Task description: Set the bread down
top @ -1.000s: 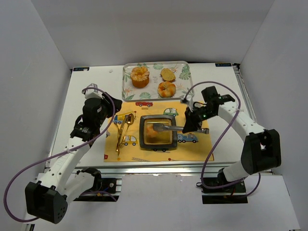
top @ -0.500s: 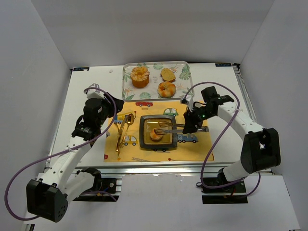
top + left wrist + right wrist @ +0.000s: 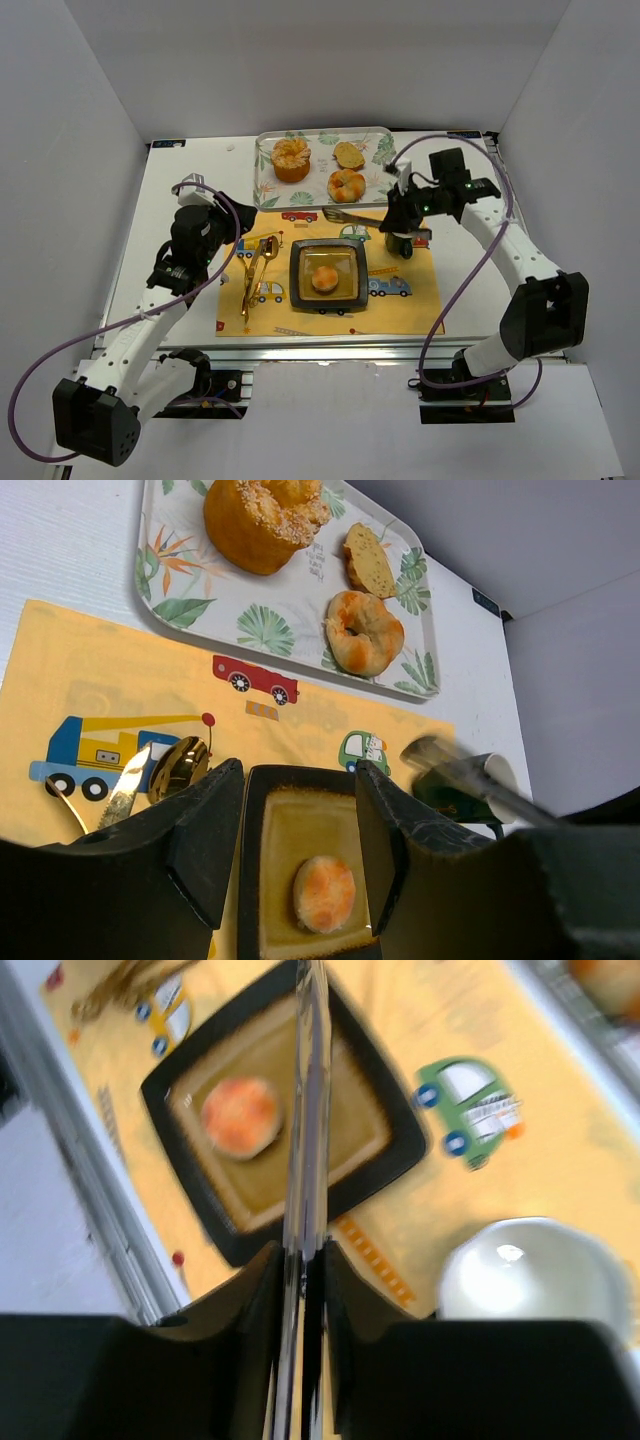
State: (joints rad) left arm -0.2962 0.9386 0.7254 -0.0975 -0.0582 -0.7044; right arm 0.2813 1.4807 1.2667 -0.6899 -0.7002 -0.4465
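Withdrawn to one o'clock of plate (image 3: 297, 290), right gripper (image 3: 393, 214) stays clamped on tongs (image 3: 350, 215), bread (image 3: 324, 279) released at centre; left gripper (image 3: 238, 222) waits open at nine o'clock.

On my worktop (image 3: 180, 190) I see a yellow car-print placemat (image 3: 405, 292), gold cutlery (image 3: 254, 268) along its left side, and a dark green cup (image 3: 532, 1272) at its right.

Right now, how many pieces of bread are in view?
4. On the tray: a large round bun at left, a slice at top right, a ring-shaped roll below it. On the dark plate: one small roll. None seems hidden.
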